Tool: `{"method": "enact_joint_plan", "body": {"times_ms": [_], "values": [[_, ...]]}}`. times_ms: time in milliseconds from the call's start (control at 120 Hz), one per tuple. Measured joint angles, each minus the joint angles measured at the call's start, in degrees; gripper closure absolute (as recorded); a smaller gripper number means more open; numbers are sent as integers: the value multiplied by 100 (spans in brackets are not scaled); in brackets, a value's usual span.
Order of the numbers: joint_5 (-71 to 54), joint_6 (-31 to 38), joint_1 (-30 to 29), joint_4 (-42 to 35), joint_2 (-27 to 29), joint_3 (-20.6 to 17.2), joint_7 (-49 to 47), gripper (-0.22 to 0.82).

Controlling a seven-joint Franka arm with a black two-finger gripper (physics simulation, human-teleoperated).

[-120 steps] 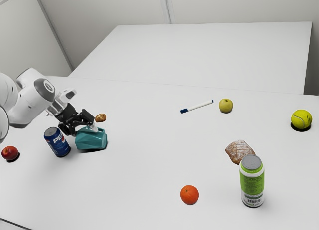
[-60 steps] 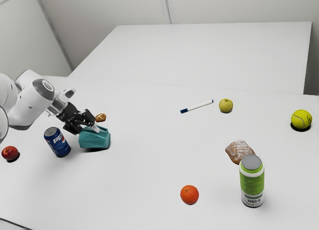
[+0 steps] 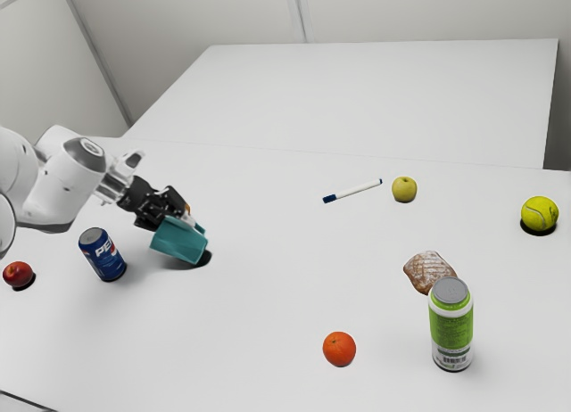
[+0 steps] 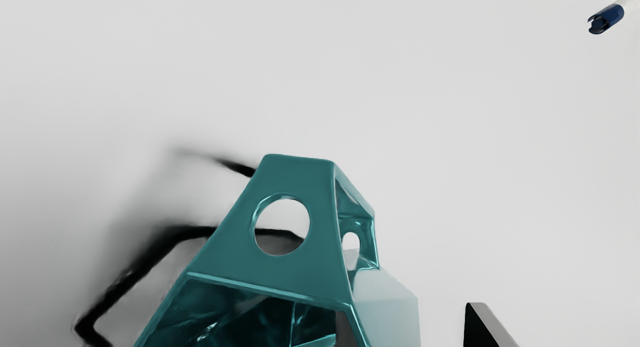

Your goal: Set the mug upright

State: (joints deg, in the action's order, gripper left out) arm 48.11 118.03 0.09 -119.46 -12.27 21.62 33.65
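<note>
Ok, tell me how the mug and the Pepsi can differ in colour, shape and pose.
The mug is teal; the Pepsi can is mainly blue with white lettering. The mug has flat, angular faces, while the can is round-sided. The mug leans over at a tilt, whereas the can stands upright. Both are toward the exterior view's left.

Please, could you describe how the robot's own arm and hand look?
The arm has smooth, rounded white sections with grey parts at the joints; one grey cap carries a small round marking. The hand is black and angular, with linked fingers. A fingertip is grey with a black face.
</note>
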Motion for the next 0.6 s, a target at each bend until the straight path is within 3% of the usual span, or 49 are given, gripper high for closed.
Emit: {"method": "enact_joint_plan", "body": {"times_ms": [242, 475, 600], "values": [[77, 58, 3, 16, 7, -112, 49, 70], [35, 110, 51, 31, 161, -253, 16, 73], [-269, 218, 141, 231, 265, -530, -96, 74]]}}
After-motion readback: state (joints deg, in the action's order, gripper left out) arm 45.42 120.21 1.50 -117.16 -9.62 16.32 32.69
